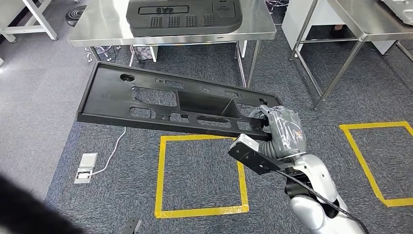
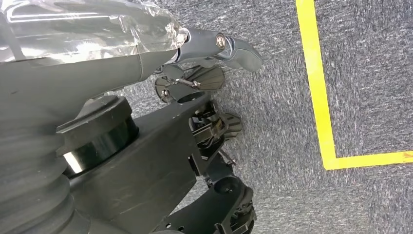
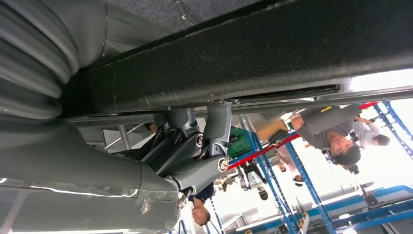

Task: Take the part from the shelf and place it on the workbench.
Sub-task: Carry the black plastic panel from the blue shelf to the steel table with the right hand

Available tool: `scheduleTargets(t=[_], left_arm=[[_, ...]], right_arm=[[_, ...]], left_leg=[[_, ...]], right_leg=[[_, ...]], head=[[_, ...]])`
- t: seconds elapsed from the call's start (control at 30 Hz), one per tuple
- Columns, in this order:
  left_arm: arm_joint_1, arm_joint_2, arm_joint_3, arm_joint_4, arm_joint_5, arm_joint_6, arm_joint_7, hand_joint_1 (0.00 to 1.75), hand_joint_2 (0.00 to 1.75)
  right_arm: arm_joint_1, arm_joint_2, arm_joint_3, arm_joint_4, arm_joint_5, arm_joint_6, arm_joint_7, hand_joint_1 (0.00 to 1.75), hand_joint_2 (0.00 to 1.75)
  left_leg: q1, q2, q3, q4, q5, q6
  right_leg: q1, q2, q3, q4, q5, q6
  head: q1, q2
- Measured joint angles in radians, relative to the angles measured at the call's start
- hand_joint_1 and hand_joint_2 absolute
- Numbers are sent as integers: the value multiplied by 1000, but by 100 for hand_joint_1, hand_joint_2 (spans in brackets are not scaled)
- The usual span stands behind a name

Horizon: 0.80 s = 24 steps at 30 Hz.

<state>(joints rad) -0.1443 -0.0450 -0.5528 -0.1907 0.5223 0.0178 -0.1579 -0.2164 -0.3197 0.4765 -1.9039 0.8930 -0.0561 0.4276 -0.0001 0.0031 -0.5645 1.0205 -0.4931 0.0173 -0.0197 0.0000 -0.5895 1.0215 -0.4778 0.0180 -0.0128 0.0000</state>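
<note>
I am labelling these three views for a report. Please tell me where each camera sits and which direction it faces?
Head view: high on the body, looking forward and down at the carpet, the workbench and the black part; the right hand grips its end.
Left wrist view: behind the left hand, facing the carpet.
Right wrist view: behind the right hand, looking up past the part's underside.
Shared: head and right wrist views both show the part.
</note>
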Motion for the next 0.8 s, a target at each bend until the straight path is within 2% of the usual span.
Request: scheduleTargets(t=[0.07, 0.13, 0.17, 0.23, 0.27, 0.3, 0.33, 0.37, 0.4, 0.43, 0.47, 0.5, 0.57, 0.6, 0.67, 0.7, 0.77, 0.8], left_arm=[[0, 0, 0, 0, -1, 0, 0, 0, 175], [-1, 0, 0, -1, -1, 0, 0, 0, 175], [-1, 0, -1, -1, -2, 0, 0, 0, 175], [-1, -1, -1, -1, -2, 0, 0, 0, 175], [-1, -1, -2, -1, -2, 0, 0, 0, 175], [0, -1, -3, -1, -2, 0, 0, 0, 175], [0, -2, -4, -1, -2, 0, 0, 0, 175], [1, -2, -6, -1, -2, 0, 0, 0, 175], [1, -2, -7, -1, -2, 0, 0, 0, 175], [0, -2, -8, -1, -2, 0, 0, 0, 175], [0, -2, -8, -1, -2, 0, 0, 0, 175], [-1, -1, -9, -1, -2, 0, 0, 0, 175], [-2, -1, -10, -2, -4, 0, 0, 0, 175], [-2, -1, -10, -2, -5, 0, 0, 0, 175], [-5, -1, -10, -2, -7, 0, 0, 0, 175], [-6, -1, -10, -2, -7, 0, 0, 0, 175], [-5, -1, -10, -2, -7, 0, 0, 0, 175], [-2, -1, -10, -2, -7, 1, 0, 0, 175]], right_arm=[[0, 0, 0, 0, 0, 0, 0, 175, 175], [-2, 0, 0, 0, 1, 0, 0, 175, 175], [-2, 0, 0, 0, 1, 0, 0, 175, 175], [-1, 0, 0, 0, 1, 0, 0, 175, 175], [1, 0, 0, 0, 0, 0, 0, 175, 175], [3, 0, 0, 0, 0, 0, 0, 175, 175], [4, 0, 0, 0, 0, 0, 0, 175, 175], [4, 0, 0, 0, 0, 0, 0, 175, 175], [4, 0, 0, 0, 0, 0, 0, 175, 175], [4, 0, 0, 1, 0, 0, 0, 175, 175], [3, 0, 0, 1, 0, 0, 0, 175, 175], [4, 0, 0, 1, 0, 0, 0, 175, 175], [5, 0, 1, 2, 1, 0, 0, 175, 175], [6, 0, 0, 1, 1, 0, 0, 175, 175], [4, 0, 0, 1, 2, -1, 0, 175, 175], [4, 0, 0, 1, 2, -1, 0, 175, 175], [3, 1, 1, 1, 2, -1, 0, 175, 175], [4, 1, 1, 1, 2, 0, 0, 175, 175]], left_leg=[[4, 2, 10, -17, 4, 0], [12, 5, 27, -40, 12, 1], [15, 7, 32, -45, 14, 2], [17, 8, 36, -47, 12, 5], [17, 8, 38, -46, 10, 5], [18, 8, 40, -45, 6, 4], [19, 8, 43, -43, 1, 1], [22, 8, 48, -39, -5, -3], [25, 7, 53, -34, -14, -9], [26, 7, 57, -29, -24, -17], [25, 7, 59, -23, -33, -25], [24, 7, 60, -19, -40, -33], [23, 8, 65, -20, -48, -44], [24, 8, 70, -20, -53, -49], [26, 8, 57, 27, -76, -57], [25, 8, 29, 83, -96, -58], [22, 7, -61, 226, -136, -56], [19, 7, -101, 276, -137, -53]], right_leg=[[2, 0, 7, -4, -2, 5], [3, 0, -3, 31, -23, 13], [1, 0, -19, 66, -40, 15], [-2, 0, -75, 170, -84, 22], [-3, 0, -104, 219, -98, 25], [-5, 0, -127, 252, -99, 29], [-7, 0, -135, 252, -82, 32], [-10, -1, -122, 213, -46, 35], [-12, -3, -96, 147, -6, 38], [-12, -5, -70, 88, 20, 41], [-11, -6, -49, 43, 33, 36], [-9, -6, -40, 22, 31, 29], [-5, -2, -36, 19, 15, 5], [-4, -1, -32, 18, 10, -4], [-5, -1, -18, 15, 0, -21], [-4, -1, -10, 14, -6, -27], [1, 0, 5, 14, -20, -36], [4, 2, 14, 14, -27, -38]], head=[[0, 0], [5, 0], [9, 0], [14, 0], [16, 0], [18, 0], [19, 0], [21, 0], [23, 0], [27, 0], [30, 0], [30, 0], [27, 0], [24, 0], [16, 0], [11, 0], [3, 0], [2, 0]])
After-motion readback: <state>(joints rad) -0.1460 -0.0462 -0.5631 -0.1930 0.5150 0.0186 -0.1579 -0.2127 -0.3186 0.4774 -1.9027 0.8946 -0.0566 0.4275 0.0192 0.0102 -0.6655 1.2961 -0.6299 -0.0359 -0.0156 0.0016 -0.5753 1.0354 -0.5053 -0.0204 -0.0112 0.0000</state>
